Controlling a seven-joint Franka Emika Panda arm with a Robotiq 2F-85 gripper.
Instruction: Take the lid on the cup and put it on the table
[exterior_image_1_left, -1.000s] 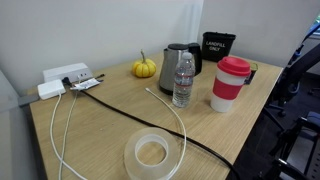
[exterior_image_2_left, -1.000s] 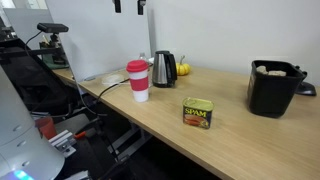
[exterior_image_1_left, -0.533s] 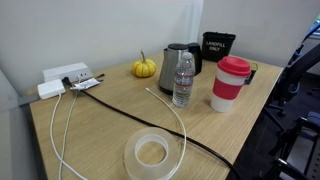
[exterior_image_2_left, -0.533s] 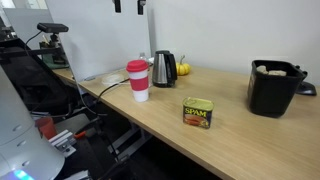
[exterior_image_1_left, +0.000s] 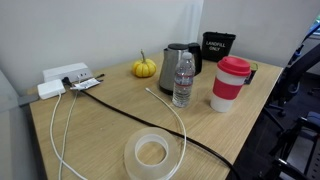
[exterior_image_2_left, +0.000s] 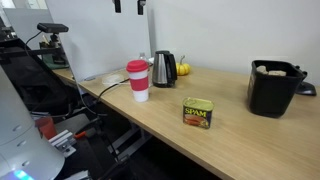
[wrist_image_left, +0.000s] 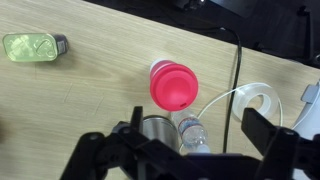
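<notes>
Shows one lid at the centre of the wrist view, seated on one cup, and one gripper spread wide along the lower edge, clasping nothing.

Red lid atop upright cup, table

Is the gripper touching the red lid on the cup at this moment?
Apart. In an exterior view the gripper hangs high above the lid, with a wide, plain gap between them.
</notes>
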